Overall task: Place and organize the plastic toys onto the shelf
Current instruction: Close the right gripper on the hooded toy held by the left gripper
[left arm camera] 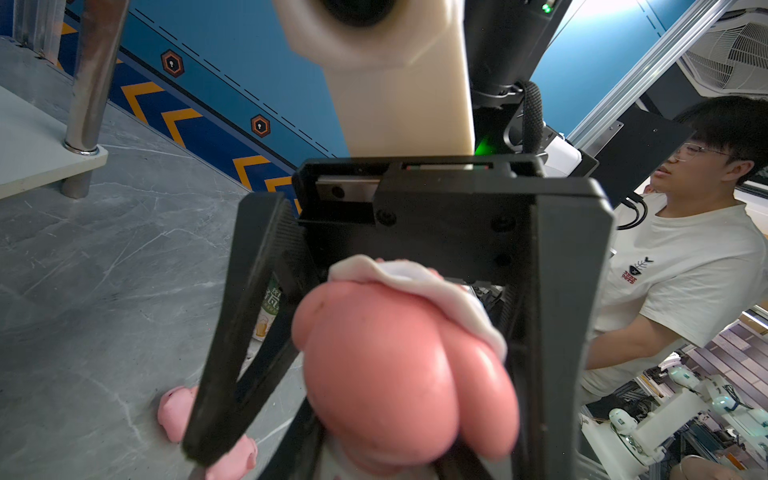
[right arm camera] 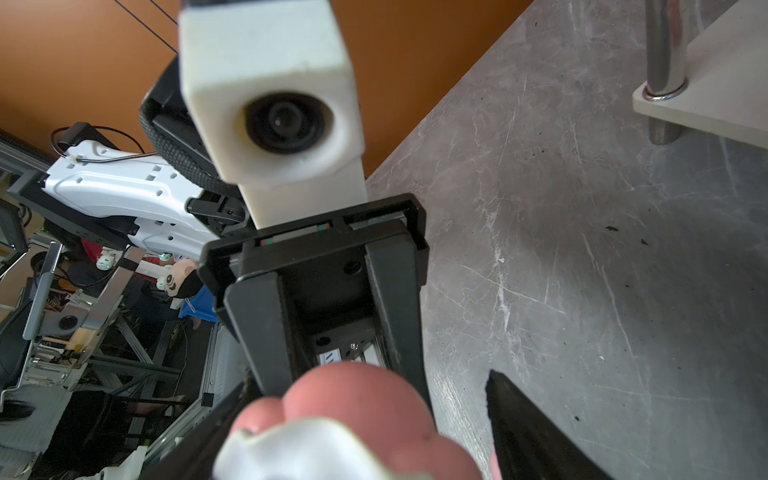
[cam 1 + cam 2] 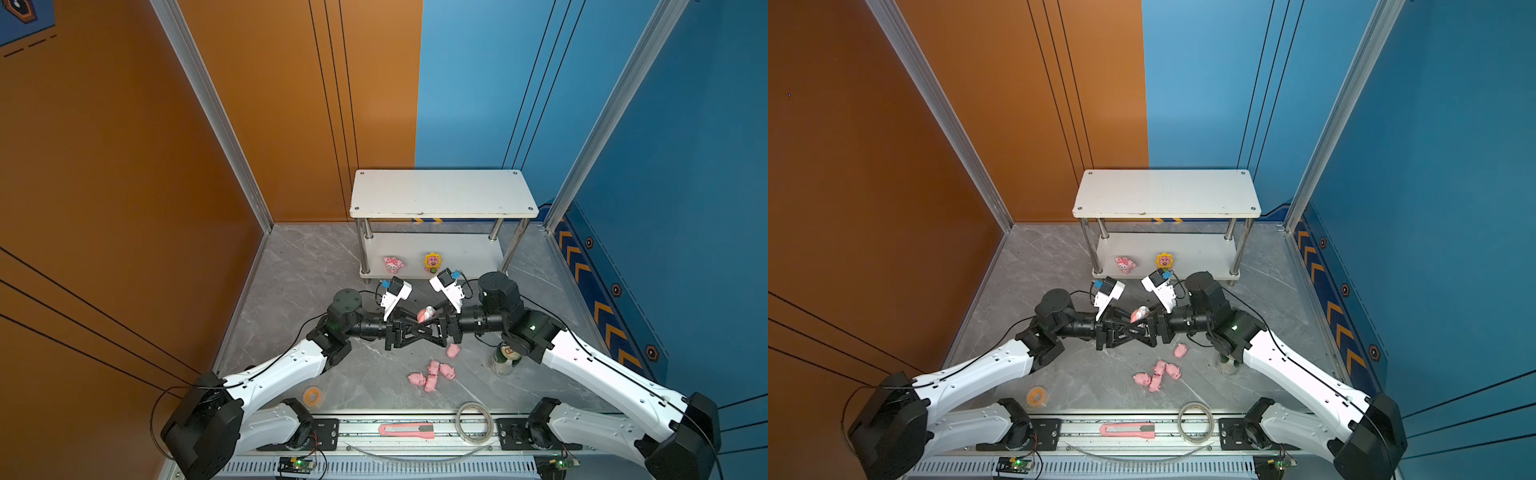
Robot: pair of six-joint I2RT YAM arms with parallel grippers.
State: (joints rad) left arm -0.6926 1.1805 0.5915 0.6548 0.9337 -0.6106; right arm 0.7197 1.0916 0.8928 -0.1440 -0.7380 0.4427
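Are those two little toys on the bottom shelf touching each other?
Apart. Both top views show bare shelf between the sunflower toy and the pink-white toy.

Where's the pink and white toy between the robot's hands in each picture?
In both top views: the pink-white toy is mid-picture, nearer than the shelf.
Left wrist: lower middle, huge.
Right wrist: bottom edge.
Shared landmark: the shelf, in all views.

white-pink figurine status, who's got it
Left gripper shut on the white-pink figurine, mid-air. Right gripper open, jaws straddling it. Five pigs loose on the table; pink figurine and sunflower figurine on the shelf, lower tier.
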